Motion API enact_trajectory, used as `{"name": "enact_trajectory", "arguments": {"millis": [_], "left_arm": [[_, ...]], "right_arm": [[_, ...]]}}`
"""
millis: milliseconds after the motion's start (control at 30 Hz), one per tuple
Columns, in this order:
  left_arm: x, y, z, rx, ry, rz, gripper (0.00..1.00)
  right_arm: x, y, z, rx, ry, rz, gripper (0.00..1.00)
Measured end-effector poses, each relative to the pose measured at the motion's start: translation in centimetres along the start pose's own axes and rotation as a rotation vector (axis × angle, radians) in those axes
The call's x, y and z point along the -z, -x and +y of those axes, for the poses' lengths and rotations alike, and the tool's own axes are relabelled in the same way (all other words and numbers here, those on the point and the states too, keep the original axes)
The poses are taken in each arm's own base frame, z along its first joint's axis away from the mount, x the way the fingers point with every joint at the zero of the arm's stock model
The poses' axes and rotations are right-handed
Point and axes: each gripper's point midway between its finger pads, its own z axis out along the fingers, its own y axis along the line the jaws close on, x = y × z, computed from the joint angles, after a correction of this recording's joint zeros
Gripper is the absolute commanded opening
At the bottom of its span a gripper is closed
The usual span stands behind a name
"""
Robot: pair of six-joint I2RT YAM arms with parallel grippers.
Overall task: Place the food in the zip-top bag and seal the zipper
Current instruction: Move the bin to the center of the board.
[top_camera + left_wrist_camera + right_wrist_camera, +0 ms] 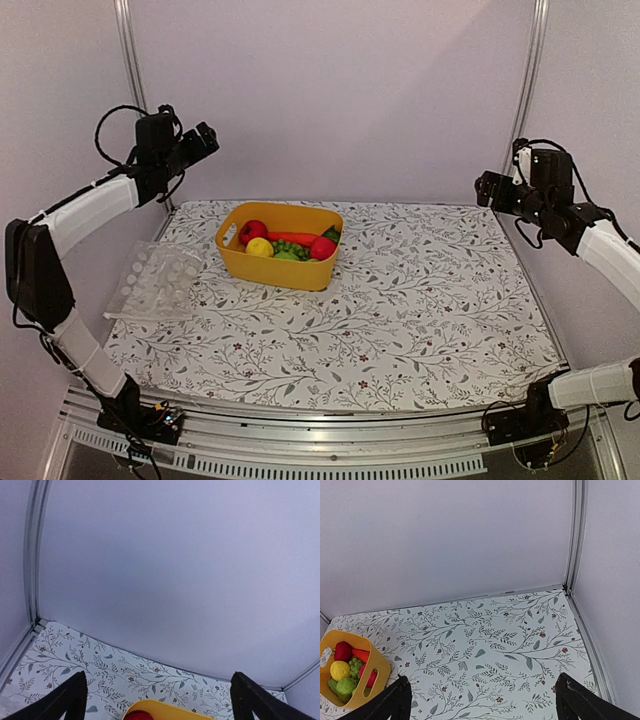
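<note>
The food lies in a yellow tub (276,273) at the back middle of the table: a red apple (252,231), a lemon (260,247), a carrot (293,238), green pieces (288,251) and a red piece (322,248). The zip-top bag (158,280) lies flat and dotted at the left edge; its zipper is too fine to make out. My left gripper (205,138) hangs open, high above the back left corner. My right gripper (487,187) hangs open, high at the right. The left wrist view shows the tub rim (167,708) between my open fingers (70,700). The right wrist view shows the tub (376,672) far left.
A floral cloth (420,300) covers the table. Pale walls close off the back and sides, with metal posts (128,60) in the rear corners. Both arm bases sit at the near edge.
</note>
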Motion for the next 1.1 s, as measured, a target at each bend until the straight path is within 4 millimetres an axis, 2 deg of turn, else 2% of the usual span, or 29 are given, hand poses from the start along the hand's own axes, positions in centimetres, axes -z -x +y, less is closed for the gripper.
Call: {"name": "enact_trajectory", "arguments": {"millis": [67, 167, 267, 333, 500, 533, 600, 633, 767, 900, 1000, 1100], "left_arm": [[2.3, -1.3, 0.2, 0.002, 0.019, 0.048, 1.00], [6.0, -3.3, 2.4, -0.026, 0.074, 0.095, 1.00], [9.1, -6.0, 4.2, -0.065, 0.105, 0.157, 1.00], [10.7, -7.5, 5.0, -0.096, 0.116, 0.198, 1.00], [13.0, -9.1, 7.3, -0.149, 0.157, 0.208, 0.99], [13.3, -9.3, 7.8, -0.152, 0.162, 0.208, 0.92], [13.4, -9.9, 8.4, -0.163, 0.160, 0.218, 0.77], [13.3, -10.2, 8.5, -0.169, 0.154, 0.230, 0.73], [11.9, -11.6, 8.1, -0.167, 0.155, 0.306, 0.66], [9.3, -12.3, 7.1, -0.125, 0.178, 0.389, 0.61], [7.0, -13.1, 6.5, -0.096, 0.200, 0.444, 0.60], [5.4, -14.7, 6.6, -0.078, 0.234, 0.505, 0.59]], "right_arm": [[-0.1, -0.7, 0.6, 0.000, 0.045, 0.006, 0.96], [-0.1, -2.2, 2.4, 0.027, 0.162, 0.032, 0.88], [0.1, -3.1, 5.6, 0.073, 0.298, 0.057, 0.79], [0.1, -3.7, 8.5, 0.124, 0.382, 0.083, 0.75], [-1.1, -6.4, 16.6, 0.280, 0.556, 0.171, 0.62], [-1.6, -7.0, 18.1, 0.301, 0.586, 0.195, 0.60], [-2.5, -8.0, 20.6, 0.326, 0.628, 0.233, 0.59], [-3.1, -8.5, 21.5, 0.332, 0.642, 0.254, 0.59], [-4.8, -11.3, 24.6, 0.330, 0.691, 0.340, 0.58], [-5.1, -14.2, 25.4, 0.281, 0.715, 0.447, 0.57], [-4.7, -14.7, 25.4, 0.245, 0.723, 0.484, 0.57], [-4.0, -15.2, 25.0, 0.223, 0.726, 0.508, 0.58]]}}
